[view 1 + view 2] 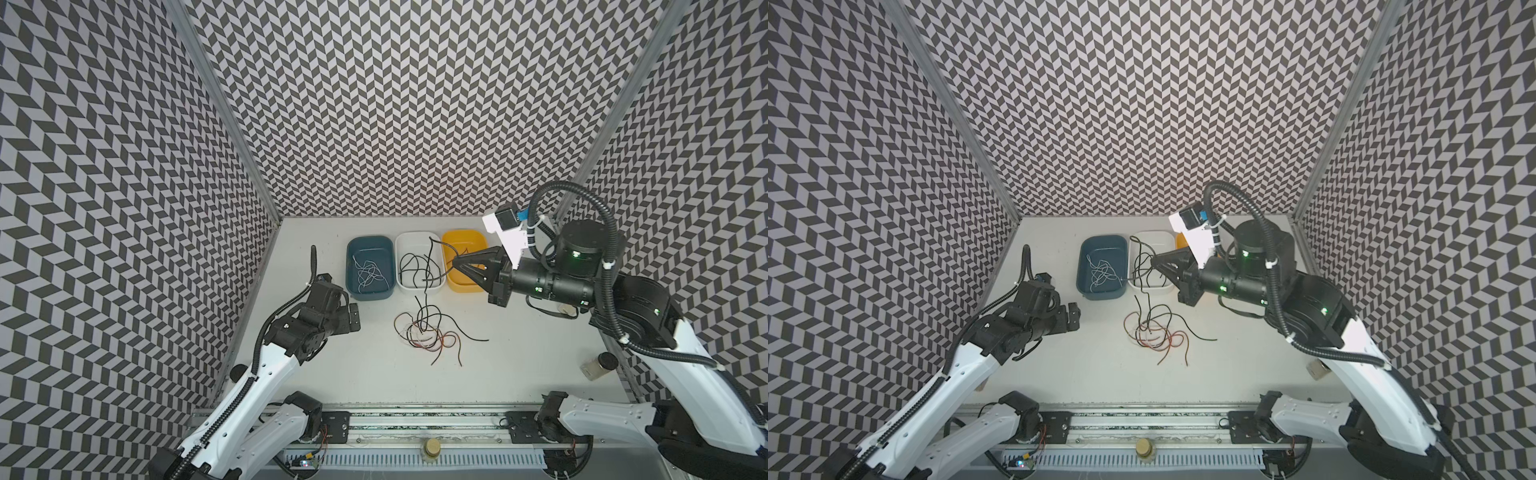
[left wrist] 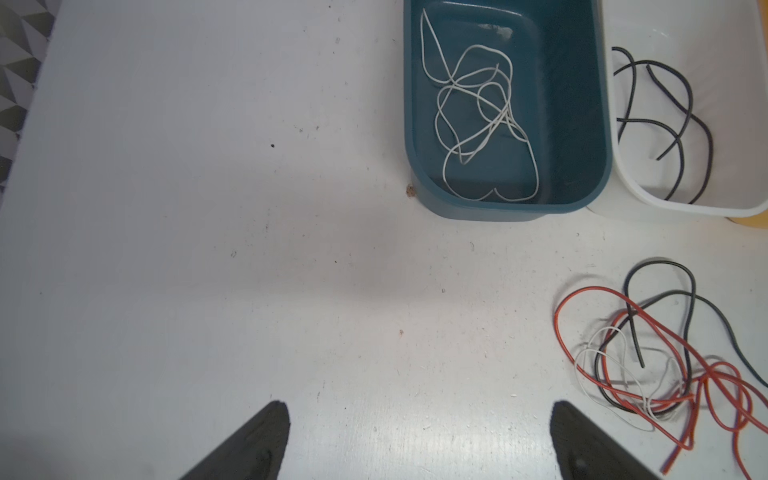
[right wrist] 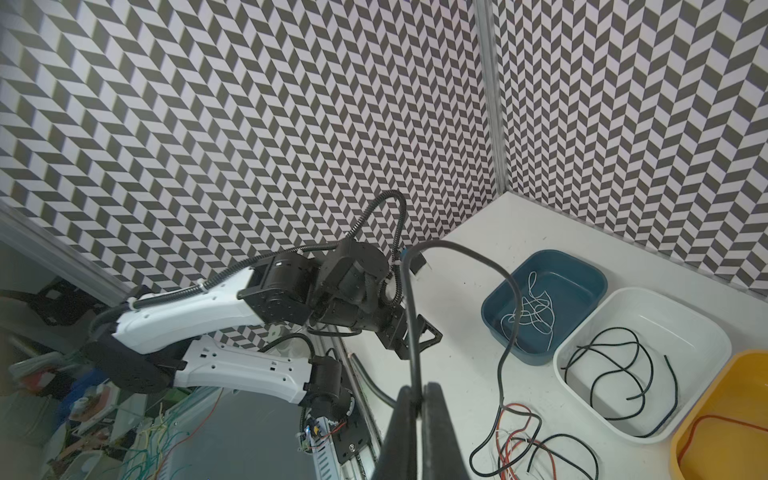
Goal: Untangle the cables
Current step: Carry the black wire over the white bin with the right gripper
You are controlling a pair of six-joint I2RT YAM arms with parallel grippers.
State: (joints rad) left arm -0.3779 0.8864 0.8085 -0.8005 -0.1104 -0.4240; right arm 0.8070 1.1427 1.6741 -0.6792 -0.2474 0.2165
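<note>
Cables (image 1: 428, 334) in red, black and white lie knotted on the table (image 1: 332, 374), near the white bin (image 1: 409, 287). Right gripper (image 1: 455, 262) is clamped on one black cable (image 3: 500, 374), raised by that bin, the strand's tail trailing down into the heap. Left gripper (image 2: 419, 407) hangs spread wide and empty, near the heap. To do this well, I'd draw the strand up slowly, watching for red loops riding along, pin the heap with the left if it lifts, then drop it among the black ones already there
</note>
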